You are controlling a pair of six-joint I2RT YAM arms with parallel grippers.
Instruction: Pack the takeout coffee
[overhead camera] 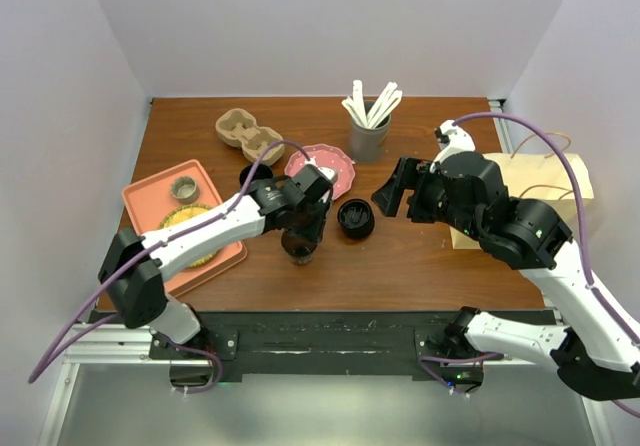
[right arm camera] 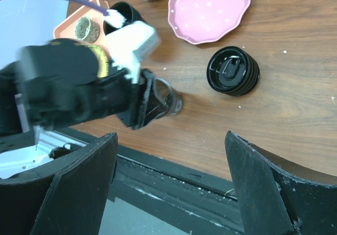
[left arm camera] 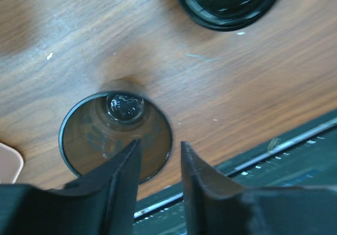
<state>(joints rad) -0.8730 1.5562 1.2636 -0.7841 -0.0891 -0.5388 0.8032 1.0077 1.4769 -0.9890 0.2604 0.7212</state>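
The left gripper (left arm camera: 160, 145) hangs at a slant over the coffee cup (left arm camera: 105, 129), which stands upright and uncovered on the table (left arm camera: 253, 87), near its front edge and a little left of centre. Its fingers are partly spread with a clear gap between them. They straddle the near right part of the cup's rim: one finger (left arm camera: 118, 179) sits over the cup's mouth and the other is outside the wall. Whether either finger touches the rim cannot be told, and nothing is pinched.

A stack of black lids stands on the table just to the right of the cup and slightly farther back, apart from it.

The right gripper (right arm camera: 169, 140) hovers above the table to the right of the lids with its fingers spread wide. It holds nothing and touches nothing.

Farther back, the cardboard cup carrier (overhead camera: 247, 134) lies at the far left of the table, with the pink plate (overhead camera: 330, 171) just beside it to the right. A grey holder of stirrers (overhead camera: 370, 126) stands at the far centre. A paper bag (overhead camera: 535, 188) lies at the right edge.
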